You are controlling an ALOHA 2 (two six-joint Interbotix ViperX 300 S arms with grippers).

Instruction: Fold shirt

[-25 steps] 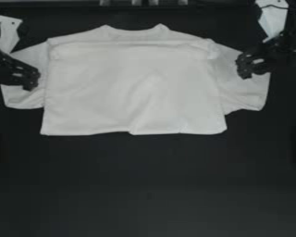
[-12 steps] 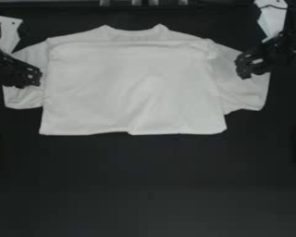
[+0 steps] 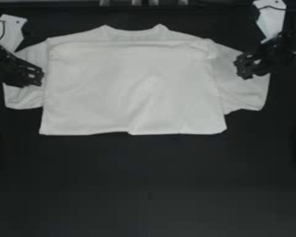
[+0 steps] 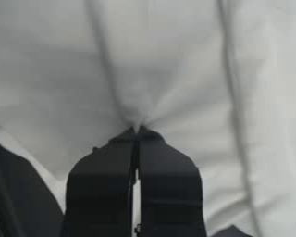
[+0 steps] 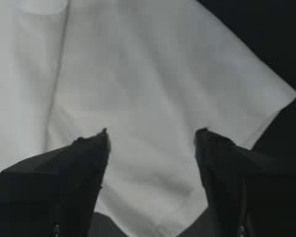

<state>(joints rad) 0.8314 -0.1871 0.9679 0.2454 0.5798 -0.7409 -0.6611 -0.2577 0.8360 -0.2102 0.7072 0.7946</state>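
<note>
While the shirt [image 3: 132, 88] lay flat across the far half of the dark worktop [image 3: 151, 185], the whole near half stayed bare beyond its hem. The left gripper [image 4: 137, 129] pinched the left sleeve, fingers clenched on a puckered fold. Over the right sleeve, the right gripper [image 5: 151, 139] hung with fingers spread.
</note>
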